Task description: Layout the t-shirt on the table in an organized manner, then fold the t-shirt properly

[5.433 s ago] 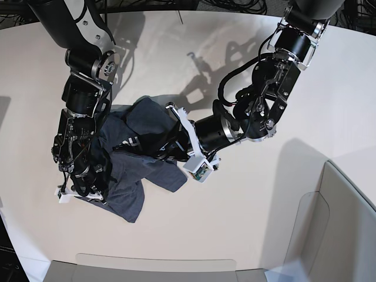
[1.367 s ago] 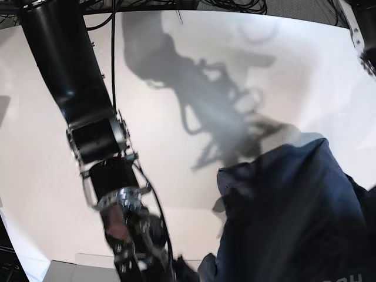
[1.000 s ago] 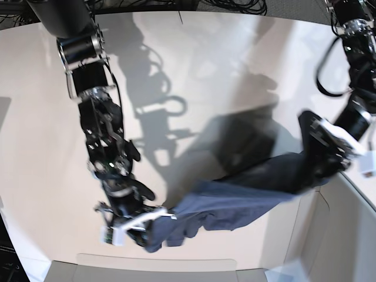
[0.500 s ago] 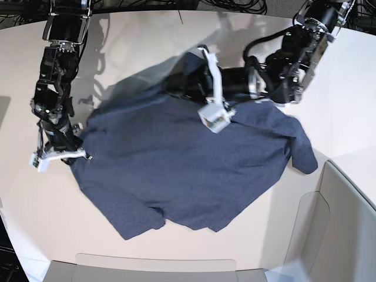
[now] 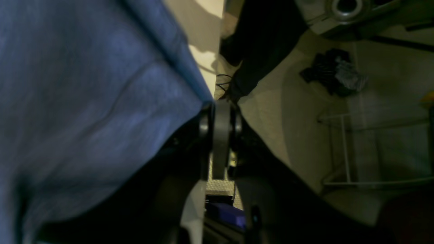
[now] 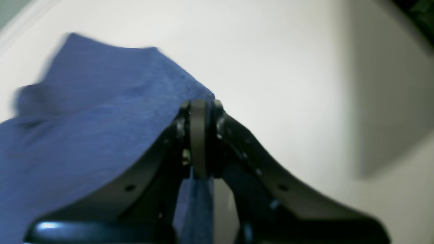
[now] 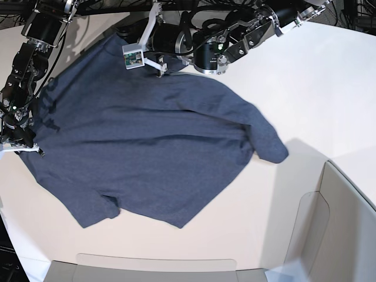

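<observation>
Two sets of fingers clench the t-shirt [image 7: 147, 141] (spread wide) over the table [image 7: 329, 88]; left [image 5: 220, 112], right [image 6: 200, 108].

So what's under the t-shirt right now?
The t-shirt lies spread on the table, whose bare top shows at the near side, left and right. Anything beneath the cloth is covered; no lump shows.

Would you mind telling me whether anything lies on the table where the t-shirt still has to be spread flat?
Nothing visible does. The t-shirt lies spread on the bare table, with both sets of jaws shut on its edges; the grey panels stand at the table's near corner, apart from the cloth.
</observation>
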